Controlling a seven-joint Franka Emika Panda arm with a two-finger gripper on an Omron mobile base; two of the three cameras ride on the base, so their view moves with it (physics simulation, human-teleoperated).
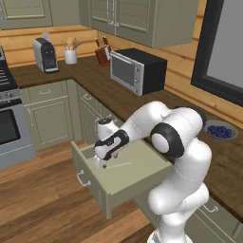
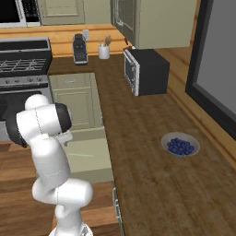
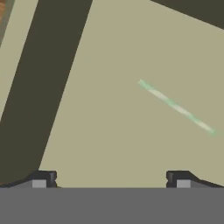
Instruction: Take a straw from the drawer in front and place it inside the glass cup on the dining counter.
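Seeing our gripper [image 3: 109,179] released above the open drawer [image 1: 137,178] | straw [image 3: 176,106] on its floor | worktop [image 2: 152,184] holds blueberry bowl [image 2: 180,145]

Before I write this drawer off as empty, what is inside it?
One pale straw lies flat on the floor of the open drawer. In the base views, the arm, with its open end effector, covers part of the drawer, so anything under it stays unseen.

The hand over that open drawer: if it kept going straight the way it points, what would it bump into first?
Most likely the bare floor of the drawer. The open hand points down into it, and the straw lies off to one side of its line, so it would probably miss that. Depth is hard to judge.
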